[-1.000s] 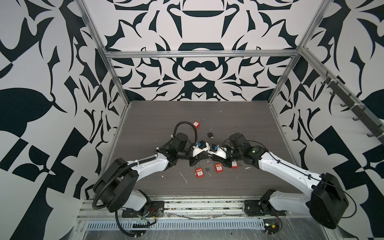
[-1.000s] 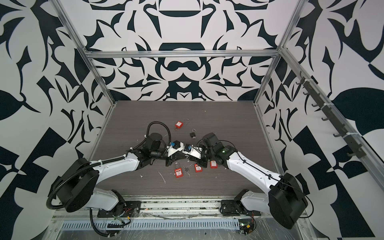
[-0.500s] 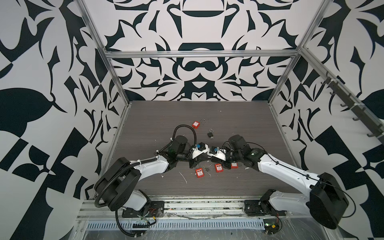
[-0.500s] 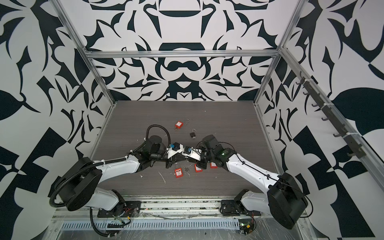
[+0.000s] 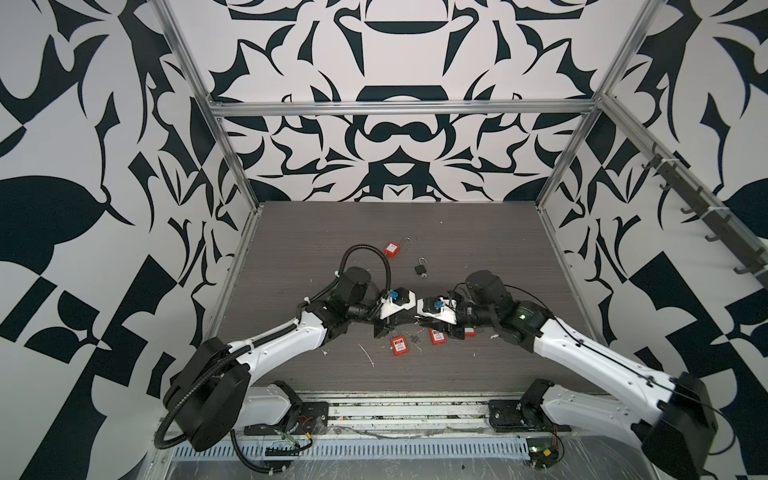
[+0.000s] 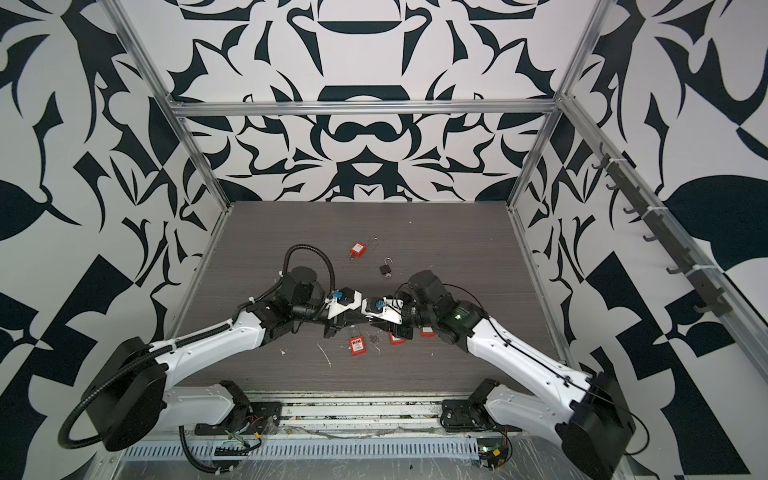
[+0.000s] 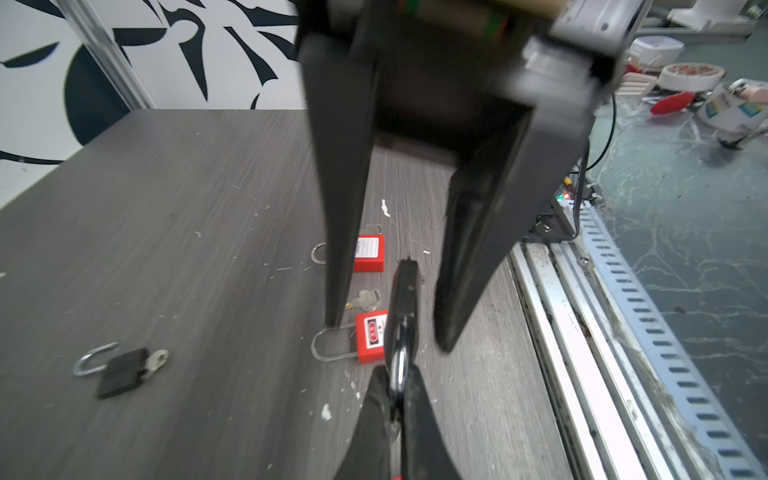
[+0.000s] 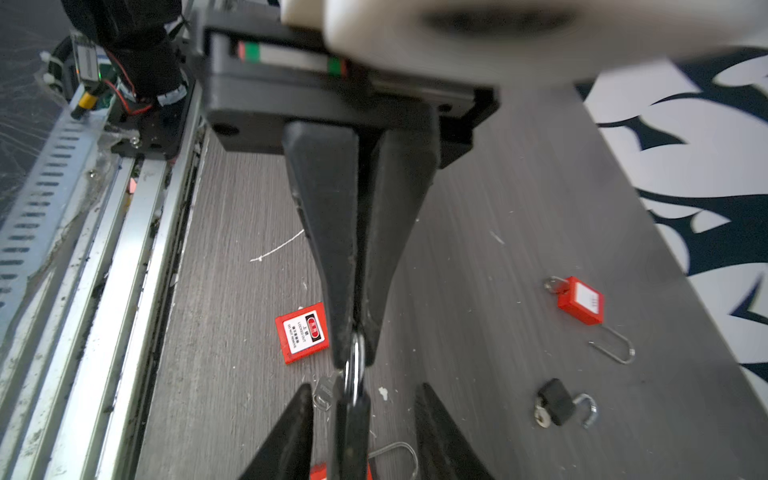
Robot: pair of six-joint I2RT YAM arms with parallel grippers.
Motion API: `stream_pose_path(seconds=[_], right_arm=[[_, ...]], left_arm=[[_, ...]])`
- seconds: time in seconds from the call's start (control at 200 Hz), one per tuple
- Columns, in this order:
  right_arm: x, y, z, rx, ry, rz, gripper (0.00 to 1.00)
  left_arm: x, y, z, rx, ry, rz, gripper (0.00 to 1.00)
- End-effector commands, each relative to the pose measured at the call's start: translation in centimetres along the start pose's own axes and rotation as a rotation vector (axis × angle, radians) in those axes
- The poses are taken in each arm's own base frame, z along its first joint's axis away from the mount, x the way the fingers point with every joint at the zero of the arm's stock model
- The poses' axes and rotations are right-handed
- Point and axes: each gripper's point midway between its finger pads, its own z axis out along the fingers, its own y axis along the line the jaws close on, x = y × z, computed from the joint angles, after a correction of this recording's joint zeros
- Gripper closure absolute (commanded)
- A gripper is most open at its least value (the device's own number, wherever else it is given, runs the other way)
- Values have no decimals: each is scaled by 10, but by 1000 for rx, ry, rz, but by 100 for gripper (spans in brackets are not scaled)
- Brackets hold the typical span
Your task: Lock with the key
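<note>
Two arms to note, meeting tip to tip above the middle of the counter [image 5: 478, 232]. Begins at the left with the left arm [image 5: 282, 340] stretched low toward centre, its left tool [image 8: 355, 353] clenched on the silver shackle [image 8: 356, 372] of the black padlock [image 7: 405, 291]. Holds that padlock off the counter, roughly level, body aimed at the opposite arm. Moves on to the right tool [image 7: 388, 332], released: fingers [image 7: 345, 249] spread wide either side of the padlock body, with a gap on each side. Ends with the right arm [image 5: 582, 349] sloping back to its base.

Below the meeting point, flat on the counter, left to right in a top view: red padlock [image 5: 398, 345], label up; loose key [image 5: 413, 338] just beside it, in no lock; second red padlock [image 5: 437, 336]; third red one [image 5: 469, 331], mostly hidden under the right tool. Farther back, well apart from both tools: fourth red padlock [image 5: 392, 248] with its hoop swung open, then a spare black lock [image 5: 420, 271], likewise unlatched, with an inserted key [image 7: 157, 360] in its base.
</note>
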Motion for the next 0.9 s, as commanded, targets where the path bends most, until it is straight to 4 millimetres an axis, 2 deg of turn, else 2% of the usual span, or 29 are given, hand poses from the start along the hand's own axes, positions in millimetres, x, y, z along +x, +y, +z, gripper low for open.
stream_pose_path(seconds=[0.0,0.085,0.155,0.385,0.57,0.895], right_arm=[[0,-1,-26,69,46,17,57],[5,4,-36,71,74,35,59],[5,7,-37,53,84,50,61],[-2,8,-21,-19,63,63,70],[9,8,-12,-34,101,86,75],[7,4,1,-39,75,90,83]], left_arm=[[1,-5,-11,12,55,23,100],[0,-5,-12,14,63,30,100],[-2,-5,-12,21,59,31,100],[-10,-4,-13,25,41,41,100],[-10,-6,-14,20,38,39,100],[-8,-8,-14,26,41,40,100]])
